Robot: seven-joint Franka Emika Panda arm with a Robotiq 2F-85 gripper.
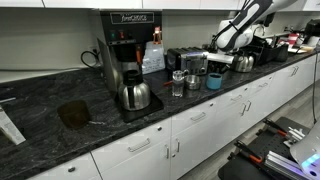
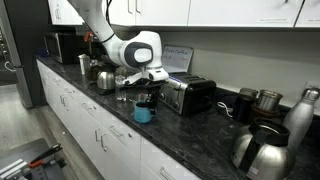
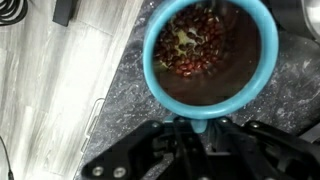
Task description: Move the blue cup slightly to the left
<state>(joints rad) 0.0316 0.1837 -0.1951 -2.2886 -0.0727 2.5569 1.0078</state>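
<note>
We see the blue cup [image 3: 208, 55] from straight above: teal rim, dark inside, reddish-brown bits at the bottom. It stands on the dark stone counter [image 2: 195, 138], just in front of the toaster [image 2: 188, 95]. The gripper [image 3: 195, 128] sits at its near rim, fingers drawn narrow; we cannot tell whether they pinch it.

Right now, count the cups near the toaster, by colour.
Blue cup: 1
Clear glass: 1
Silver cup: 1
Total: 3
</note>
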